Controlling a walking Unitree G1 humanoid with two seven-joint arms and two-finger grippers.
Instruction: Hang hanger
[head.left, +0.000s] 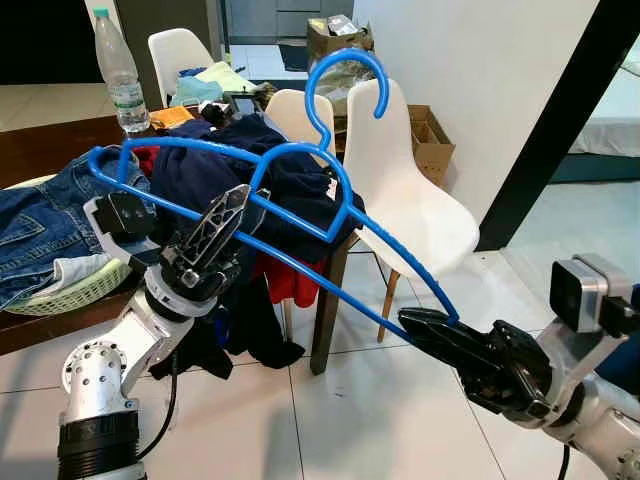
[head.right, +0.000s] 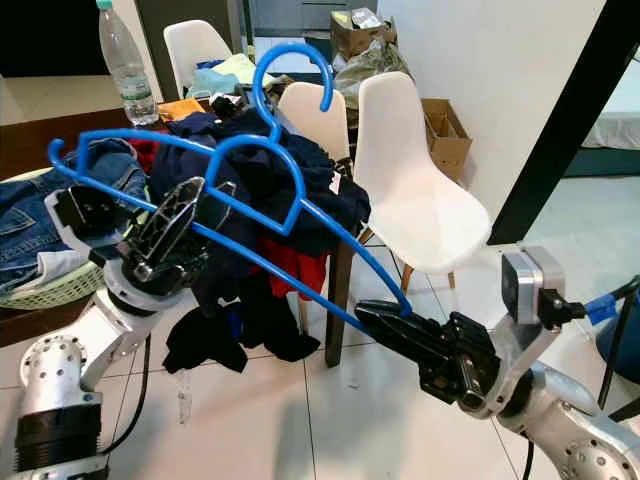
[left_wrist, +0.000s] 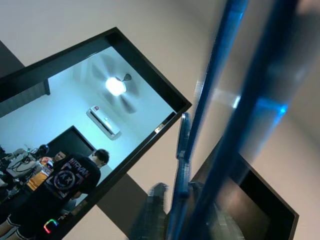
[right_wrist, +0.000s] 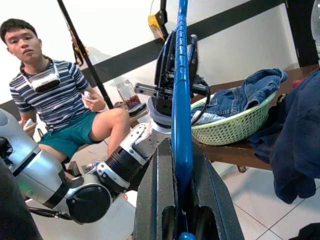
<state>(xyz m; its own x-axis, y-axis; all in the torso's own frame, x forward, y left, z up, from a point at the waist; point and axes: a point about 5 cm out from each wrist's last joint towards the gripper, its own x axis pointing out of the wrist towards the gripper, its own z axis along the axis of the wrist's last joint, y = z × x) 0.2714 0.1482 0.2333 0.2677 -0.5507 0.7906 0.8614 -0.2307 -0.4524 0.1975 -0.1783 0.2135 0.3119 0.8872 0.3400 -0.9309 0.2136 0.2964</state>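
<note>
I've got the blue hanger up in the air between both hands, out in front of the clothes pile on the tabletop. Right hand is clamped on the lower right end of the hanger; the right wrist view shows the blue bar pinched between both black fingers. Left hand sits at the bottom bar near the left side, fingers either side of it and apparently closed on it, but the left wrist view is too blurred and too close to confirm a firm pinch. No rail or rod that I can identify in these views, so I'd say the hang itself isn't started; this is carry and orient. To do it well: keep both grips so the frame can't swing, level it out since it's tilted with the right end low, keep the hook pointing up and clear of the white chairs behind it, then find the rail before committing. Release the left hand only once the hook bears weight. Hanger is thin blue plastic, with an open curved hook on top, sloped shoulders, a straight bottom bar, and a small upturned tip at the far left end. Looks light, slightly flexible and slippery.
</note>
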